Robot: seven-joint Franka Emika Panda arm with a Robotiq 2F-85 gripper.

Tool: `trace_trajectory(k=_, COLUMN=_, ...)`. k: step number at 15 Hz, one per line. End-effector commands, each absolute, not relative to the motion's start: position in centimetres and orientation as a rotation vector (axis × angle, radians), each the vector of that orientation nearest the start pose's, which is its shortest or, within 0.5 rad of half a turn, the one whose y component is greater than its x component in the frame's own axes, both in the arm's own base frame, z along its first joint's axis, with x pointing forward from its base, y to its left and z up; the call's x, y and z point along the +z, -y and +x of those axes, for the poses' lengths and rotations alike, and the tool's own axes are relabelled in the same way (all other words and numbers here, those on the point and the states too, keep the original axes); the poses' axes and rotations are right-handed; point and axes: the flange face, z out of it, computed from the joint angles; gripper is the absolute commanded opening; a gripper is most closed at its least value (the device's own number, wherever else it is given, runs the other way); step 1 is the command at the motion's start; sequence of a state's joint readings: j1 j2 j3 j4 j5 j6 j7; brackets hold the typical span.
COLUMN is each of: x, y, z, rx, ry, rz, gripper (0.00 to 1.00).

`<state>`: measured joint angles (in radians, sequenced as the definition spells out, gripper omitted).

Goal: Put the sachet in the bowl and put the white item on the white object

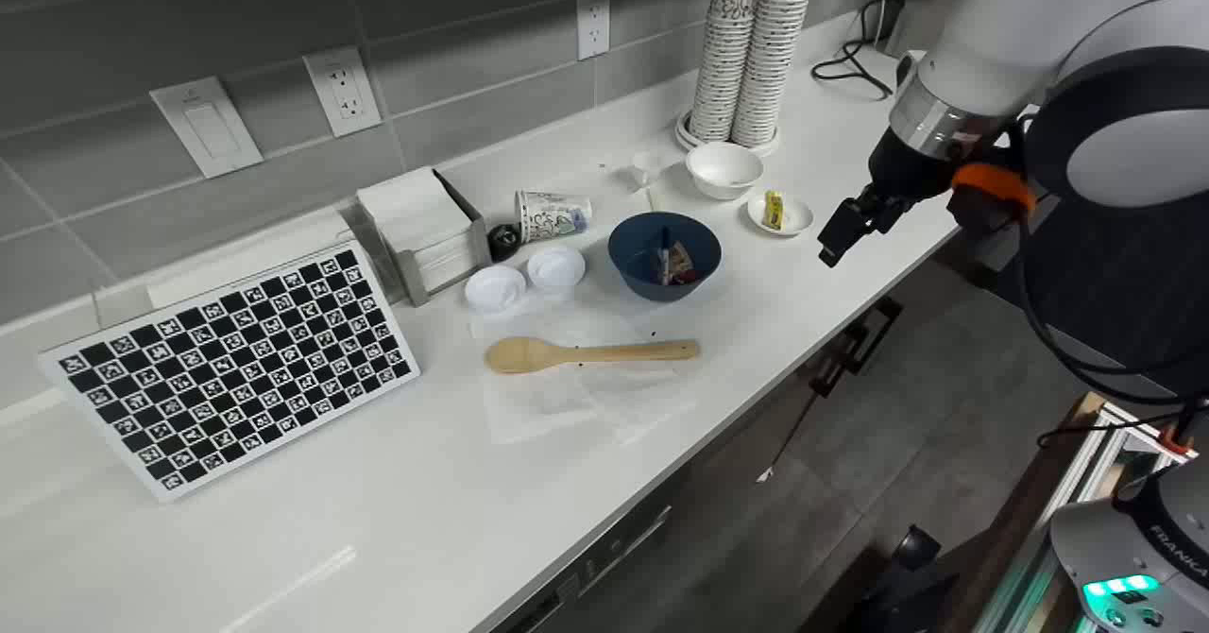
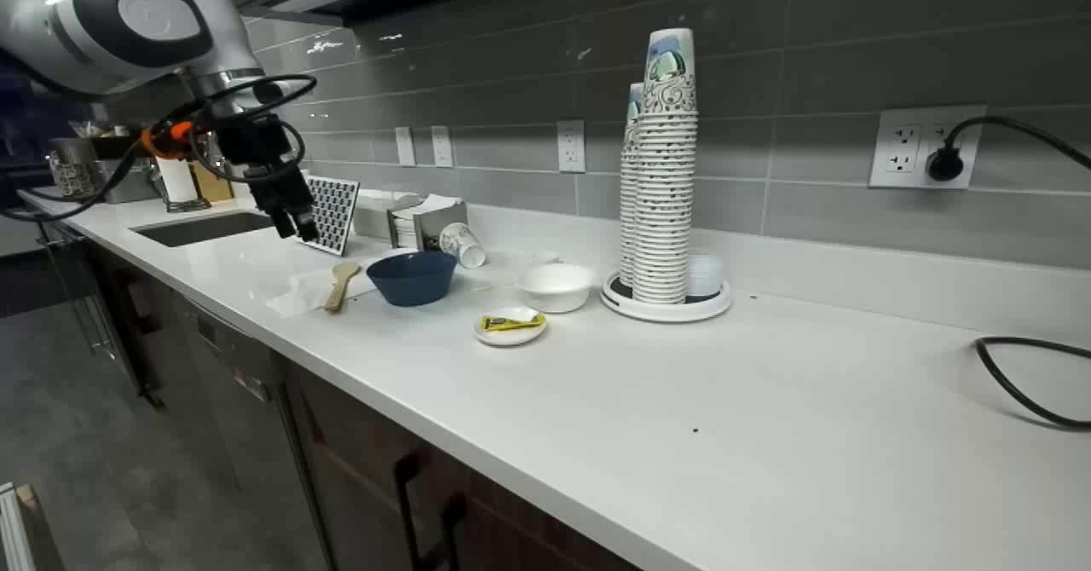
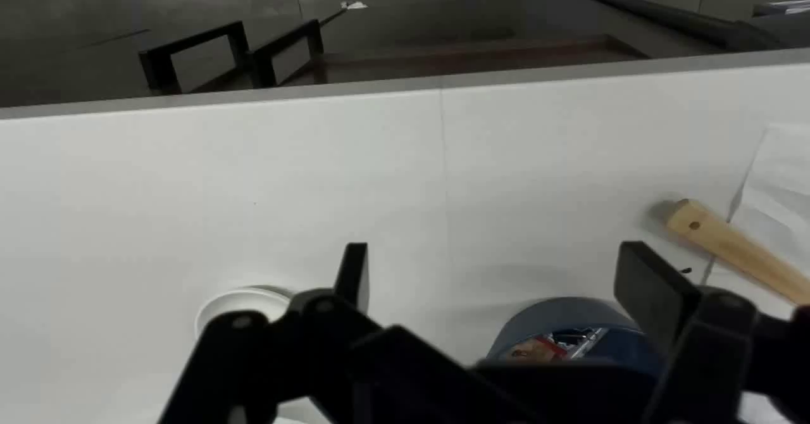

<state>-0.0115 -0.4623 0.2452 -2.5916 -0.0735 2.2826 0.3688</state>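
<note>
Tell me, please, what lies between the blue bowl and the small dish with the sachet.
Only bare counter separates the blue bowl from the dish holding the sachet, in both exterior views.

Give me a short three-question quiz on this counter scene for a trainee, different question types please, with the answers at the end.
1. True or false: the yellow packet lies on the small white dish.
2. Multiple choice: the lone paper cup near the blue bowl is
A) standing upright
B) lying on its side
C) standing rim down
3. Fill the gap, open or shut: in the wrist view, the gripper is ____.

Key: 1. True. 2. B. 3. Open.
</note>
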Motion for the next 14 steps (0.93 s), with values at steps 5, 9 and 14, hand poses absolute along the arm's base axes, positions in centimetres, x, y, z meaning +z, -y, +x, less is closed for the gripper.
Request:
trace_trajectory(k=5, x=44.2, y=-3.4, z=41.0, rx=-0.334, ry=-0.5, rz=-3.144, gripper=1.0)
trace_trajectory(k=9, x=44.9, y=5.3, z=43.1, rx=-0.332, ry=-0.817, rz=-3.026, gripper=1.0)
trace_trajectory(k=14, x=43.5, y=11.1, z=47.2, rx=-0.387, ry=-1.154, rz=-2.889, gripper=1.0)
